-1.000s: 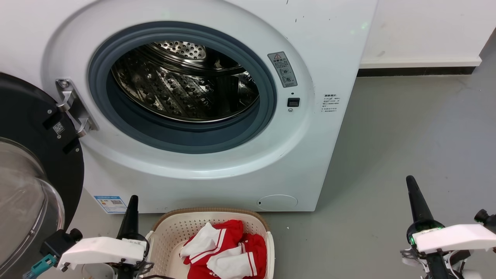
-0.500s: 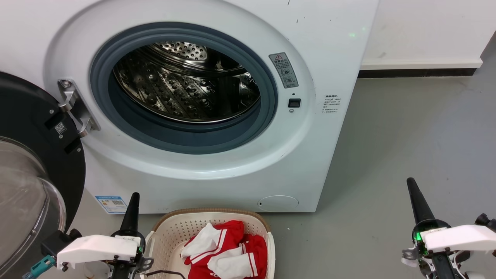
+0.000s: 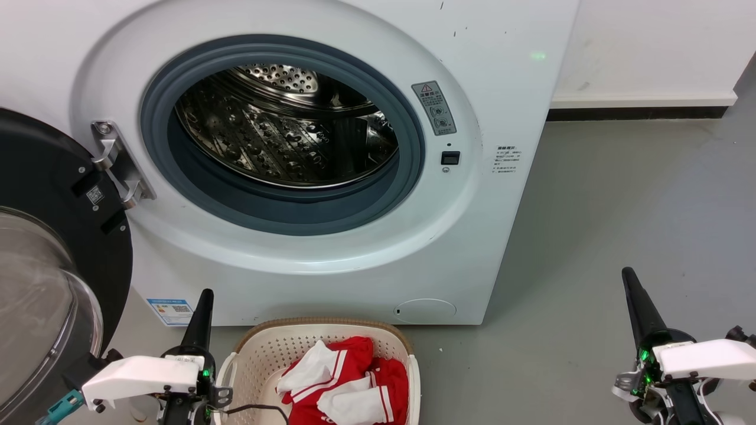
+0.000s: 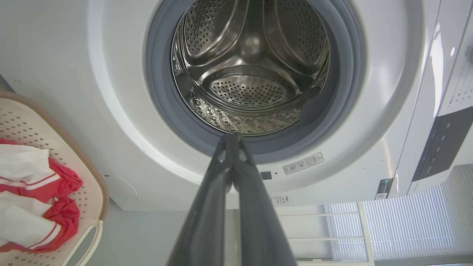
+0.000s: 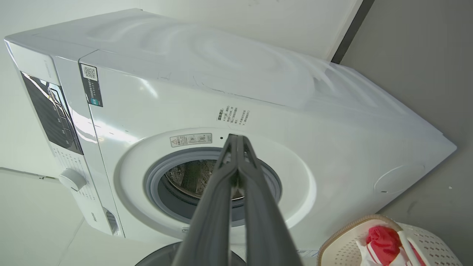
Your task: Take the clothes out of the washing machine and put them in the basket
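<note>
Clothes (image 3: 354, 363) sit in the basket (image 3: 319, 323) at six o'clock; the drum (image 3: 277, 141) of the washing machine (image 3: 508, 88) looks empty. With both jaws pressed together, holding nothing, we should scan the drum before stopping.

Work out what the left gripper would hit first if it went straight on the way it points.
Most likely the washing machine: the left gripper points at the bottom of its round opening, so it would meet the grey door seal or clear it into the drum. Depth is unclear.
</note>
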{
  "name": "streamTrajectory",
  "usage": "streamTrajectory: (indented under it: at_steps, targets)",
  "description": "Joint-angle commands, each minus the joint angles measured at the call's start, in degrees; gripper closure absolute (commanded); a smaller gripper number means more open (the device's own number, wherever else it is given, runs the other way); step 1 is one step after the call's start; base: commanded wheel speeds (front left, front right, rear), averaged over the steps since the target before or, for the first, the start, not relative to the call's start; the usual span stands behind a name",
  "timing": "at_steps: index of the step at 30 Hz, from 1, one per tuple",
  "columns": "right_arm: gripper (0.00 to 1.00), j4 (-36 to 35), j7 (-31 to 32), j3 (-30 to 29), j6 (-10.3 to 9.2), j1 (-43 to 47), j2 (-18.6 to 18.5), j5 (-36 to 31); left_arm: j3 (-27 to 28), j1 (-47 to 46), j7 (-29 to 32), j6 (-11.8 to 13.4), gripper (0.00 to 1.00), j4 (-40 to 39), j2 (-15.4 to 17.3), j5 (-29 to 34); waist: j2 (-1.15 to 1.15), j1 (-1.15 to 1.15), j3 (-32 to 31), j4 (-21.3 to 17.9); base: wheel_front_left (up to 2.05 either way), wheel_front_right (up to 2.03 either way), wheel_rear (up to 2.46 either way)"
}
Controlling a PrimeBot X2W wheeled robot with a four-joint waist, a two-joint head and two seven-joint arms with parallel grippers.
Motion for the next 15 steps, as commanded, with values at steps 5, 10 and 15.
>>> streamTrajectory:
  at_steps: [5,10,15]
  targets:
    - [1.00,0.36,0.82,-0.41,-0.01,-1.15,-0.07,3.48,0.30,-1.20,0.94,-0.52,1.00,0.14,-0.06,-3.29,0.00,0.00,-0.08,0.08,0.00,0.00,0.00]
    - [1.00,0.66,1.49,-0.69,-0.01,-1.37,0.00,5.86,0.50,-1.45,1.51,-0.75,1.00,0.37,-0.12,-5.62,0.00,0.00,-0.16,0.15,0.00,0.00,0.00]
    - [1.00,0.98,2.03,-0.97,-0.01,-1.59,0.07,8.18,0.68,-1.69,2.02,-1.04,1.00,0.61,-0.18,-7.87,0.00,0.00,-0.23,0.22,0.00,0.00,0.00]
